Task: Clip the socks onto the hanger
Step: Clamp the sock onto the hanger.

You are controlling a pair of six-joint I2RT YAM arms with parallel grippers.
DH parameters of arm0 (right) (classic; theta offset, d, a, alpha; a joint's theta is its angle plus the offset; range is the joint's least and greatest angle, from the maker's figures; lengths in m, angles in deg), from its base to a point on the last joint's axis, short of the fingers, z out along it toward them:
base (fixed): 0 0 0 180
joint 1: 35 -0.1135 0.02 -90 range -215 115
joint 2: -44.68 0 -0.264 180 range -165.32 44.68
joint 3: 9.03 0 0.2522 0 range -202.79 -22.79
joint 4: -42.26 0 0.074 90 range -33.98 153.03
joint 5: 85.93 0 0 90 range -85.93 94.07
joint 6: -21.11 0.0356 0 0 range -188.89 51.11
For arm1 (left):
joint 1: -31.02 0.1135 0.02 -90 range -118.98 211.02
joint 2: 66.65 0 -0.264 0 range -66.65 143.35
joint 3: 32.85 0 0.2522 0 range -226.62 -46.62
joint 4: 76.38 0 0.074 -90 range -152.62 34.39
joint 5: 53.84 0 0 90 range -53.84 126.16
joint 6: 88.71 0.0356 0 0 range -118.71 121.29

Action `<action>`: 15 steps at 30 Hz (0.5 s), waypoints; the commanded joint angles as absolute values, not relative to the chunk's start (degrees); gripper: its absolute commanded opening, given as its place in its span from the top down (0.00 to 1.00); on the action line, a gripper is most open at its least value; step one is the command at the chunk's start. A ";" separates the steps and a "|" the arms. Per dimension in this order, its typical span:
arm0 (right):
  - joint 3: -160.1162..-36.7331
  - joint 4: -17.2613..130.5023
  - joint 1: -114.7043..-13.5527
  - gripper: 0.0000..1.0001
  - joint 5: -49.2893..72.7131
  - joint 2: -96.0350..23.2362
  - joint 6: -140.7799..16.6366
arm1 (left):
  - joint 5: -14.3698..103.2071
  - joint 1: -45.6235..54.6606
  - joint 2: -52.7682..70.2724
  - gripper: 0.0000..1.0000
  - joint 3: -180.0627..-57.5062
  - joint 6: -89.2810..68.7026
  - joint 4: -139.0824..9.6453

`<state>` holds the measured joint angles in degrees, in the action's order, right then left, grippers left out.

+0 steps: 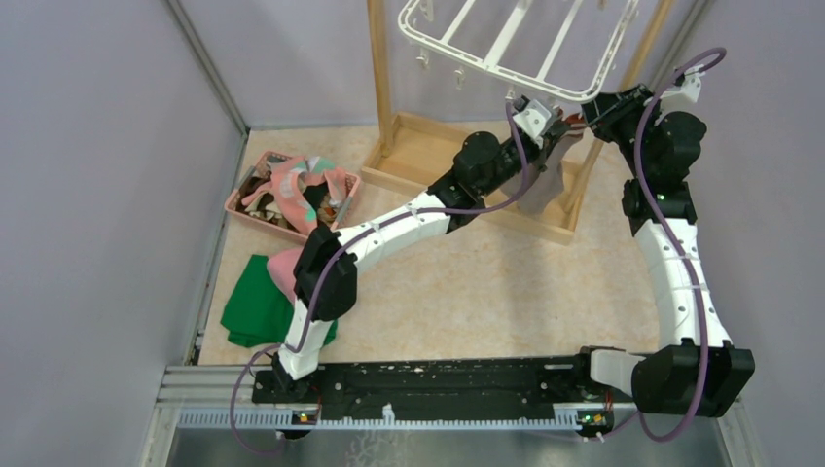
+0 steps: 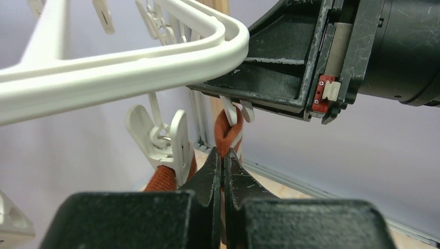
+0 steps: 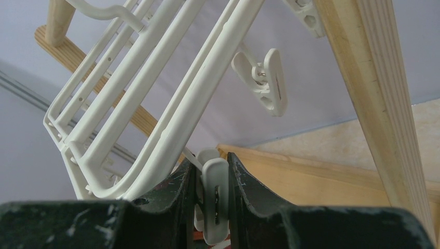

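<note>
I've got L gripper (image 2: 223, 162) closed on sock (image 1: 538, 191) cuff; sock's long axis runs vert, cuff up. R gripper (image 3: 209, 168) clamps a hanger (image 3: 171, 104) clip (image 3: 215, 202).

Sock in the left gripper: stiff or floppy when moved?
Likely floppy: the sock hangs limp below the left gripper. Probably light, since a fingertip pinch holds it. Its red cuff bends above the gripper, so soft.

Nothing legible anywhere: no lettering, brand mark, number or sign on the hanger (image 2: 129, 67), its clip (image 3: 215, 192), the sock (image 2: 228, 132), or the basket (image 1: 236, 201) at ten o'clock.
</note>
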<state>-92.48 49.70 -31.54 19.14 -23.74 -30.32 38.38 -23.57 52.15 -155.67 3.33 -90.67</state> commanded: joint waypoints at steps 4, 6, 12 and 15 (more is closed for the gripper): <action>-93.28 47.41 -31.93 1.00 19.98 -23.92 -31.01 | 36.67 -24.58 53.31 1.00 -156.88 9.06 -95.04; -93.41 47.35 -31.93 1.00 19.89 -23.87 -31.05 | 36.65 -24.90 53.83 1.00 -157.86 9.68 -93.80; -93.33 47.24 -31.93 1.00 20.22 -23.96 -30.85 | 34.42 -25.65 55.55 1.00 -160.20 9.93 -91.83; -93.31 47.31 -31.93 1.00 20.31 -23.97 -30.78 | 34.32 -25.67 56.03 1.00 -161.53 9.82 -91.08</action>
